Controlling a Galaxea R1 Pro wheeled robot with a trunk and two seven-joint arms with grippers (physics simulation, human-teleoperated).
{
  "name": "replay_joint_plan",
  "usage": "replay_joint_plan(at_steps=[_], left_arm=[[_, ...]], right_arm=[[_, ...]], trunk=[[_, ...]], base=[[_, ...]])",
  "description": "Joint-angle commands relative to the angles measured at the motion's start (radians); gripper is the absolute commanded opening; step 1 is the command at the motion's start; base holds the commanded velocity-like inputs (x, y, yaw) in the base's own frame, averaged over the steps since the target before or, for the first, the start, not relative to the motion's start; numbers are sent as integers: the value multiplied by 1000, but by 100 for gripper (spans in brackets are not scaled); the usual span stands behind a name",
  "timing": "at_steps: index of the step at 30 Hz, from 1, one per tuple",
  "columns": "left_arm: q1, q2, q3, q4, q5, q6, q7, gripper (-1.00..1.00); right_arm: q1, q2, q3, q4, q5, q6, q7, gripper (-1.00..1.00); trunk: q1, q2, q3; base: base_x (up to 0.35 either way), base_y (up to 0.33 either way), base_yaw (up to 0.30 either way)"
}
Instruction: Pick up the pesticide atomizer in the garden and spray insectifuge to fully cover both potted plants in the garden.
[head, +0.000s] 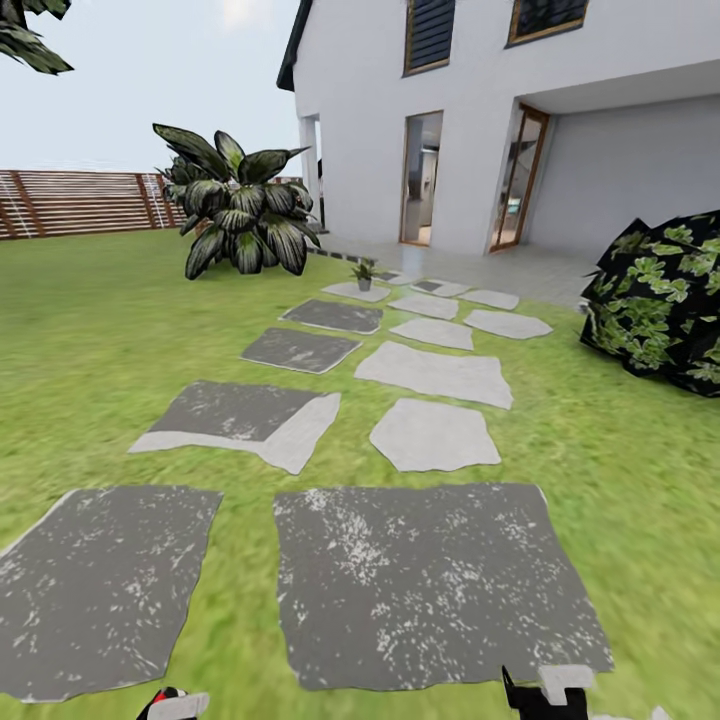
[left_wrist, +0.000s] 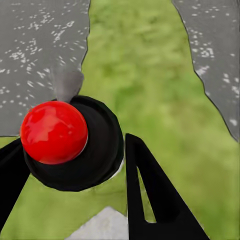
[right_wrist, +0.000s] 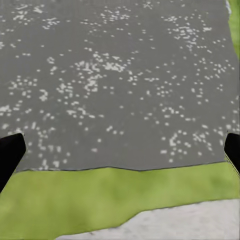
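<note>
Head view, stepping stones (head: 430, 585), lawn (head: 90, 340), house (head: 480, 110)

Both arms hang low, with only their ends peeking in at the bottom edge of the head view. The left black two-fingered gripper (left_wrist: 75, 175) points down, its dark fingers (left_wrist: 155, 200) closed around a black round-bodied object with a glossy red ball top (left_wrist: 54, 132). The right black two-fingered gripper (right_wrist: 120, 155) also faces down, its fingertips (right_wrist: 9, 150) spread wide apart at opposite edges, holding nothing.
</note>
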Motion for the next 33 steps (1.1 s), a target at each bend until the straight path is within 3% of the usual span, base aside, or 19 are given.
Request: replay_joint_plan(at_steps=[1, 12, 33], left_arm=[[-1, 0, 3, 1, 1, -3, -1, -100], [0, 1, 3, 1, 1, -3, -1, -100], [0, 0, 3, 1, 1, -3, -1, -100]], right_arm=[[-1, 0, 0, 1, 1, -3, 0, 100], [-1, 0, 0, 1, 1, -3, 0, 100], [0, 0, 0, 1, 1, -3, 5, 100]], trunk=[[0, 0, 1], [0, 0, 15], [0, 0, 16]], base=[[339, 0, 0], [339, 0, 0], [339, 0, 0]])
